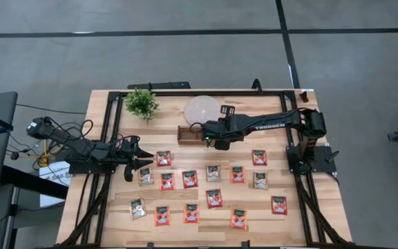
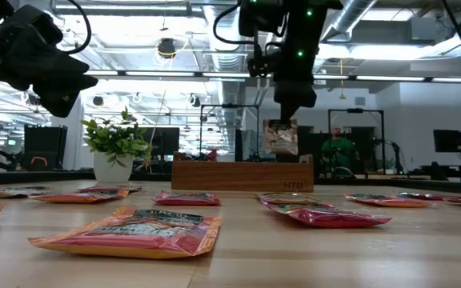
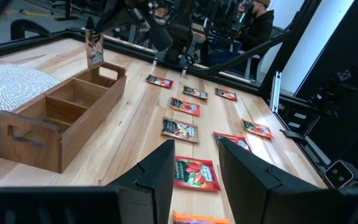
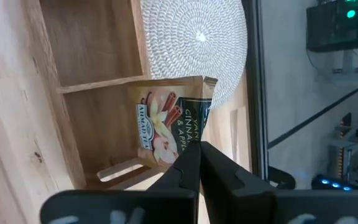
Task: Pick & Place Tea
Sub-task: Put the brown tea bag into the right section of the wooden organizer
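Right wrist view: our right gripper (image 4: pixel 194 152) pinches a cinnamon-apple tea packet (image 4: pixel 169 118) above the wooden box (image 4: pixel 79 74) (end compartment, nr the woven mat (image 4: pixel 191 37)). Left gripper (image 3: pixel 194 168) hangs open over other packets (image 1: pixel 213 197).

From above, I can't see the tea packet (image 4: pixel 166 121); the right arm (image 1: pixel 268 123) covers it and part of the wooden box (image 1: pixel 188 134). Print on the table's packets (image 1: pixel 213 198) is too small to read.

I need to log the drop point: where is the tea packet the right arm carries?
In the low view the tea packet hangs in the right hand, above the wooden box; the right wrist view shows it over a box compartment beside the round woven mat.
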`<state>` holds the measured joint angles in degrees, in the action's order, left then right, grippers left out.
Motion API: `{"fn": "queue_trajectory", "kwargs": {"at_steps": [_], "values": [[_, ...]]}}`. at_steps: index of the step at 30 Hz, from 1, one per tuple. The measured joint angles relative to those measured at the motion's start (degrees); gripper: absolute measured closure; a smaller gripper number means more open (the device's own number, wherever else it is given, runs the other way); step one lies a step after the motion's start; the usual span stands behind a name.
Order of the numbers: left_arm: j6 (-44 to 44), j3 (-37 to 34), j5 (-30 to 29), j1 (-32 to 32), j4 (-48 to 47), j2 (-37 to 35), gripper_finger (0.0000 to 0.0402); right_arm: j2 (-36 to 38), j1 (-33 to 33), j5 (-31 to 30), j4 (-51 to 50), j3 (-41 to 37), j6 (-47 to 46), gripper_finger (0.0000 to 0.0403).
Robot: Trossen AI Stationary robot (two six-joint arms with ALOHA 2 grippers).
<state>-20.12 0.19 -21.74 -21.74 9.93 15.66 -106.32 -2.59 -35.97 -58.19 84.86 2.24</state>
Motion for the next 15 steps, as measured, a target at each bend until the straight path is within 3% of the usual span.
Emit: {"fn": "queue_trajectory", "kwargs": {"at_steps": [15], "values": [[0.3, 0.0, 0.0, 0.0, -0.5, 0.0, 0.0284, 0.0, 0.7, 0.2, 3.6, -4.6, -3.3, 0.0403]]}}
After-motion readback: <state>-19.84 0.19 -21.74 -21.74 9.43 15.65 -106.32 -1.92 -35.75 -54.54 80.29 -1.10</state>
